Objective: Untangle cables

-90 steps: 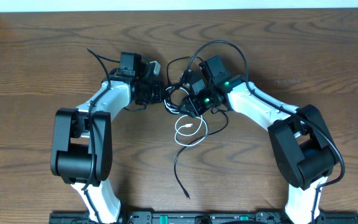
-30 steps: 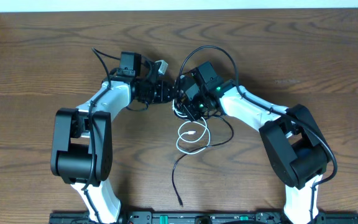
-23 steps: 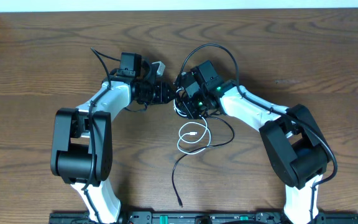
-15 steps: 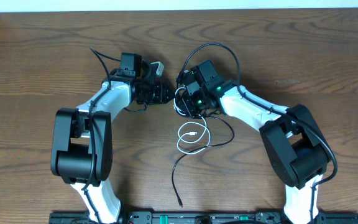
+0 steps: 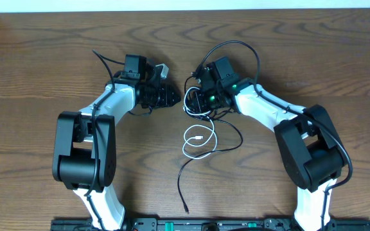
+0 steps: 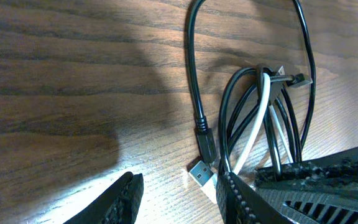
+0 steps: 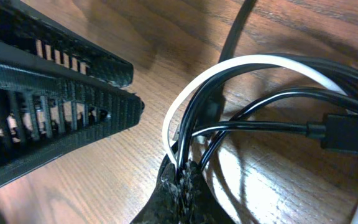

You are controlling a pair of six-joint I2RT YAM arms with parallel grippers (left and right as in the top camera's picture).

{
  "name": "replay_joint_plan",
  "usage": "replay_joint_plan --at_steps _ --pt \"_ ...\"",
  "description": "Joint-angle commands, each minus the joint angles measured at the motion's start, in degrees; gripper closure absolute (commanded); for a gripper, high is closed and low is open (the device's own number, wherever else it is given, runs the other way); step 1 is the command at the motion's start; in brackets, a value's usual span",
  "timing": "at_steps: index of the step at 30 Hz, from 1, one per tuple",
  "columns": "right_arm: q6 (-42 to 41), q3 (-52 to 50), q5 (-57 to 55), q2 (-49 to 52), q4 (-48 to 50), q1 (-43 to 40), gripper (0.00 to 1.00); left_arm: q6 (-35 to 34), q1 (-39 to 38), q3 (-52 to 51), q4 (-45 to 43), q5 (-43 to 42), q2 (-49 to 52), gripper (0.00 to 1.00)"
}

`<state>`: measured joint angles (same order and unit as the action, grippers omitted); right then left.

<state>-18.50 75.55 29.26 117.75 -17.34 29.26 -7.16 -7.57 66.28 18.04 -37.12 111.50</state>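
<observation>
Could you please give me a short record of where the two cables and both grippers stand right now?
Left gripper: open, holding nothing
Right gripper: shut, pinching black cable and white cable together
White cable: loop lying on the table, on the robot's side of the grippers
Black cable: crosses the white loop, one end trailing toward the robot's base
Tangle: not yet undone
</observation>
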Motion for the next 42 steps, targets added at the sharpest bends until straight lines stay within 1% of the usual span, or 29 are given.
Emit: replay_joint_plan --at_steps 1,5,8,9,12,15,21,30,40,41,42 --pt "-1.2 -0.4 2.9 0.7 0.0 -0.6 0.99 -1.3 -0.1 -0.5 0.5 0.1 -0.1 0.56" --pt "-1.2 -0.4 5.0 1.0 0.3 -0.8 0.99 -1.3 -0.8 -0.5 0.7 -0.4 -0.1 0.54" --pt "-1.2 -0.4 5.7 1.6 0.8 -0.8 0.99 -1.3 -0.9 -0.5 0.2 -4.7 -0.1 0.51" --pt "-1.2 -0.4 5.7 2.1 0.9 -0.8 0.99 -1.3 -0.9 -0.5 0.1 -4.9 -0.1 0.51" --pt "-0.8 -0.4 6.5 2.9 1.0 -0.9 0.99 -1.3 -0.9 -0.5 0.1 -4.2 0.3 0.50" --pt "0.6 -0.4 10.6 3.3 1.6 -1.5 0.99 -1.4 -0.9 -0.5 -0.2 -4.3 1.4 0.50" --pt "0.6 -0.4 15.3 3.3 2.6 -2.7 0.99 -5.5 -0.9 -0.5 -1.9 -4.3 4.3 0.50" --pt "1.4 -0.4 19.5 3.3 3.6 -3.3 0.99 -5.6 -0.9 -0.5 -2.1 -4.2 4.6 0.50" --pt "1.4 -0.4 31.2 3.3 7.8 -5.3 0.99 -7.2 -1.0 -0.5 -1.0 3.7 4.6 0.51" --pt "1.4 -0.4 32.5 3.3 8.2 -5.6 0.99 -7.2 -1.0 -0.5 -1.0 4.2 4.6 0.52" --pt "1.4 -0.4 33.7 3.3 8.5 -5.9 0.99 -7.2 -1.0 -0.5 -0.9 4.2 4.6 0.57"
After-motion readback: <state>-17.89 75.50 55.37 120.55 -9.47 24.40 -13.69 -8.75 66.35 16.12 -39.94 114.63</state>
